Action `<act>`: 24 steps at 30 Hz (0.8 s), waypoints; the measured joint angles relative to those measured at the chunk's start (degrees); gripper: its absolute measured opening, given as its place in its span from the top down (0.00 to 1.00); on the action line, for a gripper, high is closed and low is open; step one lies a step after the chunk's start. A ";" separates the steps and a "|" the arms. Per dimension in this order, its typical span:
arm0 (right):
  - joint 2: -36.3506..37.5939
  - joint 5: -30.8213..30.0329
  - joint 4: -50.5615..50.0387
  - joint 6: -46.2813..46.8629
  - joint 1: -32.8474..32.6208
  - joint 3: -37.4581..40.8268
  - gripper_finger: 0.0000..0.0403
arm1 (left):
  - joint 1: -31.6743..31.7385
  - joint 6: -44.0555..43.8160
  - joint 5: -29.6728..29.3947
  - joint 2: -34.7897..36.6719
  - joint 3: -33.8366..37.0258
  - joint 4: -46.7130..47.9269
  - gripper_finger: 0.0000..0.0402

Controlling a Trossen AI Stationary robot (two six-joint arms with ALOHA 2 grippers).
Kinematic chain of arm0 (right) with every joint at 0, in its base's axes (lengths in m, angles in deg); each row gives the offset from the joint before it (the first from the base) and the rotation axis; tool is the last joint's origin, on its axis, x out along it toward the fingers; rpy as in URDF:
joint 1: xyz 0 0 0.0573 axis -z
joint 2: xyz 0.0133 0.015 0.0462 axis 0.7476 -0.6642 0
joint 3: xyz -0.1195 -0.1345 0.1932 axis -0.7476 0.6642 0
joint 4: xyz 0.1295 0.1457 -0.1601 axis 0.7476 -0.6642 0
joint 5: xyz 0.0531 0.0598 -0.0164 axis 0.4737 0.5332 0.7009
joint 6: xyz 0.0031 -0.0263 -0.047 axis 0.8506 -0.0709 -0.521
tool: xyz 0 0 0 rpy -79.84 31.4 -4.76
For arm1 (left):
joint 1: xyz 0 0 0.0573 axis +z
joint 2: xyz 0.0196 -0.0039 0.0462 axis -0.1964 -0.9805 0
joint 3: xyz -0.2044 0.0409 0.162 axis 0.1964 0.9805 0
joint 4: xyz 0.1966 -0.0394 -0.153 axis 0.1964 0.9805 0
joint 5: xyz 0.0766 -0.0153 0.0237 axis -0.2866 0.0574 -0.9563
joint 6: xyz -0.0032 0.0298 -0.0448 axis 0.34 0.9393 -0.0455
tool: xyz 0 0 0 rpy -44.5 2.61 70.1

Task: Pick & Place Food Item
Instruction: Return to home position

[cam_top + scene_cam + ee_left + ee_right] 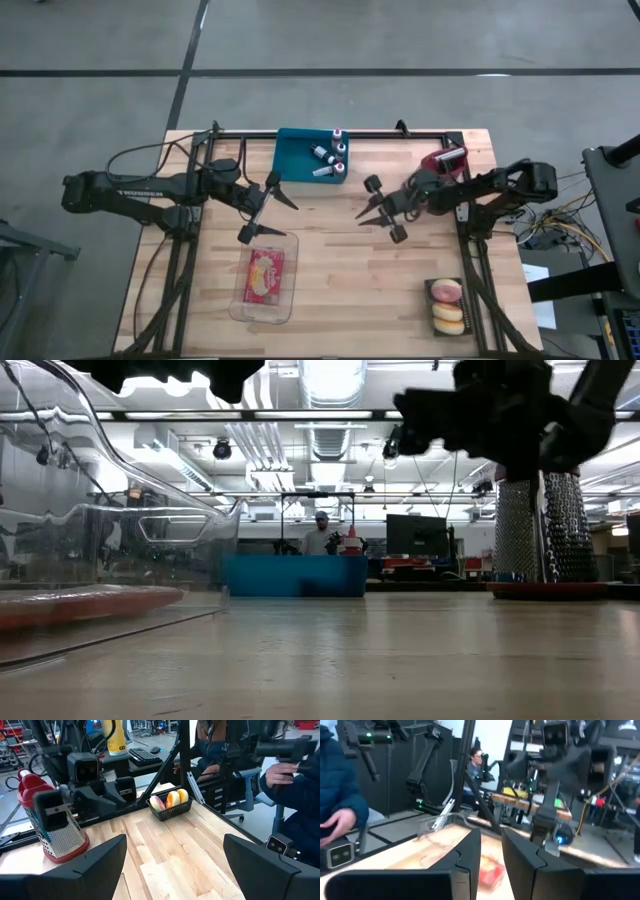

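Donuts point(447, 306) are sitting in the black bin point(175, 813) at the corner of the surface point(350, 290) on the right arm's side: one pink and two yellowish, in a row and touching each other. Both arms hang over mid-surface facing each other, well apart from the bin. Left pincer point(175, 842) is spread wide with nothing in it. Right pincer point(491, 837) is nearly closed with only a thin gap, also empty. My read is that placing is done and you only need to park both arms. If you do need to regrip a donut, I'd expect it to be light and soft, easy to squash, with a top that may be slick. Close gently across the outer ring, or pinch one side through the hole. They're packed tight, so the exposed top edge is the only clear way in. The bin looks light and could slide if you nudge its wall. Other items: a clear tub point(265, 282) with a red-yellow packet near the left arm, a blue tray point(295, 160) of small bottles at the far edge, and a red-handled grater point(445, 160) just beside the right arm. Clear that grater when you retract.
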 joint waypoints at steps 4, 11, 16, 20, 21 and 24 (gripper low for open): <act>0.16 -3.75 4.71 4.72 -0.01 6.40 0.80 | 0.00 0.00 0.00 -0.02 0.00 0.00 0.15; 0.91 -6.16 20.10 5.74 -0.61 15.79 0.78 | -0.01 0.00 -0.01 -0.01 0.00 0.00 0.15; 6.07 -14.13 19.65 6.52 -0.82 21.24 0.78 | -0.01 0.00 -0.02 0.00 0.00 0.25 0.15; 9.48 -18.23 18.91 9.34 -0.86 22.95 0.80 | -0.02 0.00 0.00 -0.02 0.00 0.44 0.15; 10.64 -16.88 19.05 8.07 -0.90 22.99 0.80 | 0.00 0.00 -0.02 -0.02 0.00 0.47 0.15; 14.81 -12.20 18.51 7.16 -0.82 22.97 0.81 | -0.02 0.00 -0.02 -0.02 0.00 0.63 0.15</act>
